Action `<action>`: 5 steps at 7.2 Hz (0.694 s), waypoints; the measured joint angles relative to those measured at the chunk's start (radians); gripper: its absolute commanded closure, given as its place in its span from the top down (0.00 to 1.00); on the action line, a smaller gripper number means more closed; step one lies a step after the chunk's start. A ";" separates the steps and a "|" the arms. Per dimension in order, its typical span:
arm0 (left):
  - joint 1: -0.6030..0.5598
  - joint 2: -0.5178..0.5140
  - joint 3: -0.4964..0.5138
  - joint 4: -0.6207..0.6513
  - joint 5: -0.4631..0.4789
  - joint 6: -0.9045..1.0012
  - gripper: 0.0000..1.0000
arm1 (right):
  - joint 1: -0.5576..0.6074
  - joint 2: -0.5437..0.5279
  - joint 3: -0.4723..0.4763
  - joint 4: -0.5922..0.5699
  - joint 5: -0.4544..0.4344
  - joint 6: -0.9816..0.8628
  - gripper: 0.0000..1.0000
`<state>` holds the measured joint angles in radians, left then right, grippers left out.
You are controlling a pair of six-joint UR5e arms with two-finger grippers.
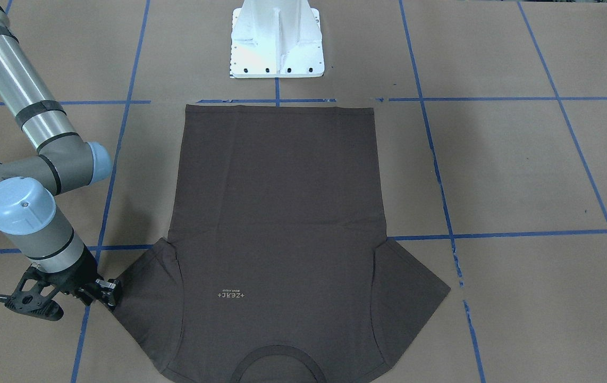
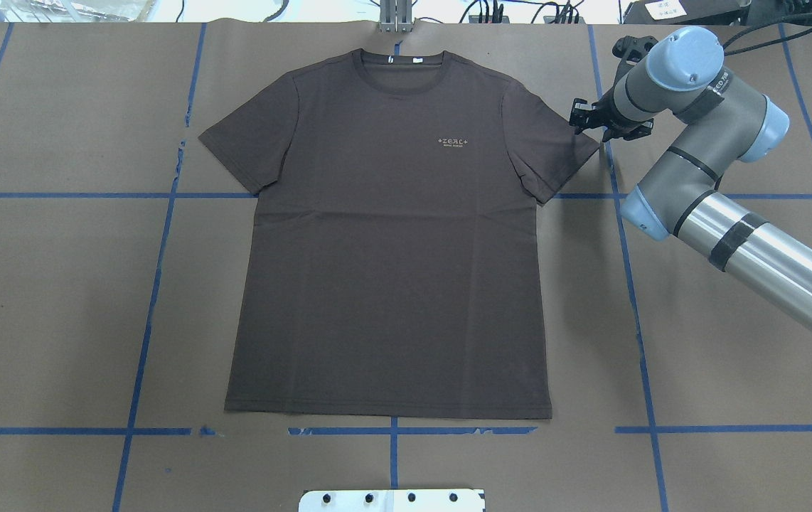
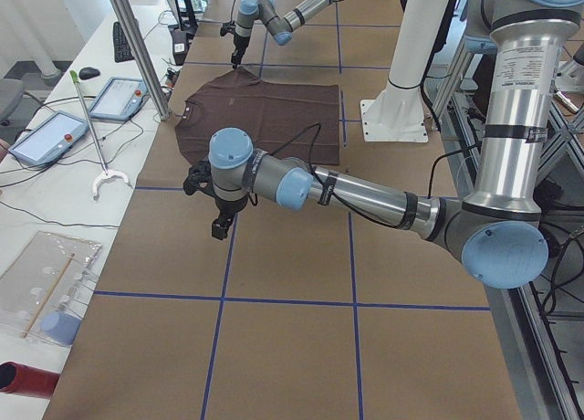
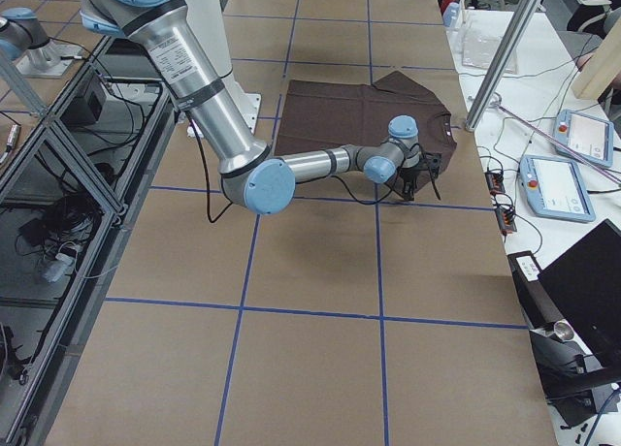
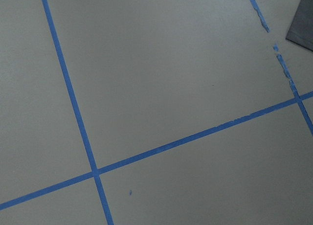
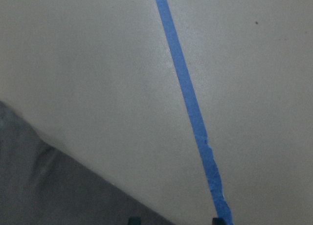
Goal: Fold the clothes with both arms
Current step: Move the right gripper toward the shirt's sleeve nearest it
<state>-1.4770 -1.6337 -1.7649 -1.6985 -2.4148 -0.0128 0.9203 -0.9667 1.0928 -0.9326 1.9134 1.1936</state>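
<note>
The dark brown-grey T-shirt [image 1: 277, 213] [image 2: 392, 249] lies flat and face up on the brown table [image 2: 43, 284], collar away from the robot. My right gripper [image 2: 582, 119] is low at the outer edge of the shirt's sleeve on the robot's right, also seen from the front [image 1: 108, 291]. In the right wrist view its two fingertips stand apart, open and empty, with the sleeve edge [image 6: 49, 191] beside them. My left gripper [image 3: 219, 226] hangs over bare table, apart from the shirt's other sleeve; I cannot tell if it is open. The left wrist view shows only a shirt corner [image 5: 301, 29].
Blue tape lines [image 2: 157, 284] grid the table. The white pedestal base [image 1: 277, 42] stands at the robot's side, just past the shirt's hem. A metal pole [image 3: 137, 46] and tablets [image 3: 46, 137] stand on the white bench beyond the collar side.
</note>
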 measured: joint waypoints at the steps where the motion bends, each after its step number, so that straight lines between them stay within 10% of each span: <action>1: 0.000 0.000 0.000 -0.001 -0.002 -0.003 1.00 | 0.000 -0.005 0.004 0.000 0.001 0.000 0.52; 5: 0.001 -0.001 -0.001 -0.001 -0.003 -0.006 1.00 | -0.011 -0.026 0.023 0.000 0.002 -0.005 0.53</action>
<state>-1.4757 -1.6352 -1.7656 -1.6996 -2.4179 -0.0184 0.9088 -0.9923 1.1160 -0.9326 1.9149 1.1888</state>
